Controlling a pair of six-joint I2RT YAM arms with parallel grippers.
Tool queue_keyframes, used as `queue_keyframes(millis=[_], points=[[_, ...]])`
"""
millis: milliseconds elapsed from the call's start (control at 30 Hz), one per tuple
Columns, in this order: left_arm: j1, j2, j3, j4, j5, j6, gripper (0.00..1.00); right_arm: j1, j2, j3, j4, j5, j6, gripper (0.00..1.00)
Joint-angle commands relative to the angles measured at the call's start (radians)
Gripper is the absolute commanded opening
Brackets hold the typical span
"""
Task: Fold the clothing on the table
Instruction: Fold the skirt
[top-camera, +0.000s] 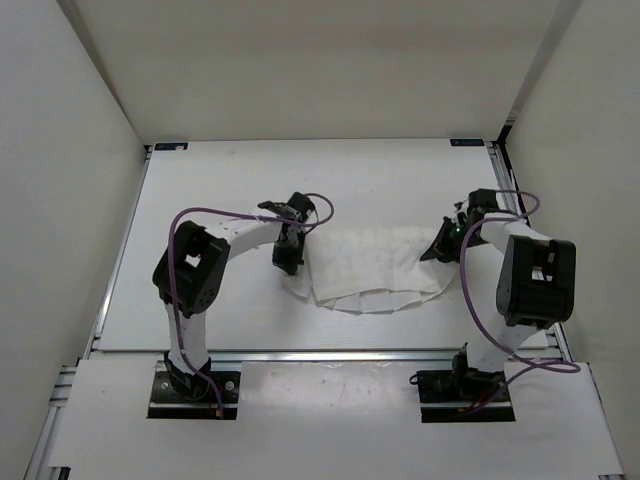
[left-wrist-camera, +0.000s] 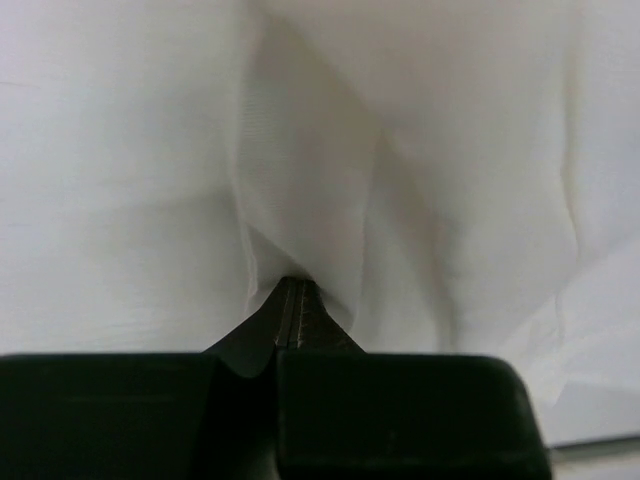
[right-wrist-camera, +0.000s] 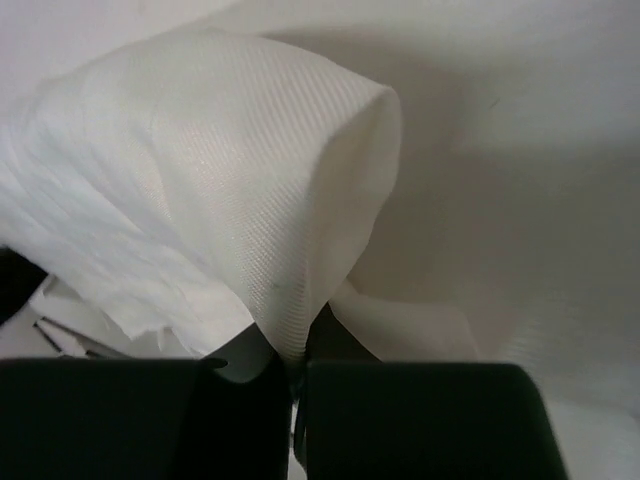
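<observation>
Left wrist view — left fingers (left-wrist-camera: 284, 318) tight on the clothing (left-wrist-camera: 400, 150); right wrist view — right fingers (right-wrist-camera: 322, 342) likewise, seemingly at its edge

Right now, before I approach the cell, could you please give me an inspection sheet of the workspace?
Surface: table, white and flat.
Job's things: clothing, white, wrinkled, lying mid-table, not yet folded neatly.
Clutter: nothing seen.
Grippers: left gripper shut on the clothing's left edge; right gripper shut on its right edge, fabric bunched over it.
Cables: purple cables, one loop beside each gripper.
Surroundings: white enclosure walls; aluminium rails.
</observation>
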Motion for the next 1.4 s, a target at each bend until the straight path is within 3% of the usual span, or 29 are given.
queue_keyframes(millis=[0,200,433,733,1133,1200,1367], points=[[-0.07,-0.018,-0.003,0.025,0.145,-0.041,0.0,-0.031,0.026,0.121,-0.096,0.131,-0.065,0.0],[-0.074,-0.015,-0.016,0.054,0.184,-0.046,0.0,0.043,0.046,0.305,-0.184,0.116,-0.075,0.0],[-0.031,-0.021,-0.032,0.088,0.202,-0.055,0.0,0.26,0.036,0.45,-0.223,0.026,-0.01,0.0],[-0.013,-0.036,-0.05,0.117,0.208,-0.056,0.0,0.495,0.193,0.657,-0.281,-0.108,-0.003,0.0],[0.016,-0.082,-0.107,0.123,0.193,-0.057,0.0,0.627,0.408,0.767,-0.271,-0.246,0.004,0.0],[0.027,-0.092,-0.11,0.13,0.19,-0.055,0.0,0.63,0.44,0.774,-0.24,-0.287,0.013,0.1],[0.084,-0.125,-0.105,0.139,0.201,-0.064,0.0,0.61,0.43,0.676,-0.035,-0.505,0.1,0.52]])
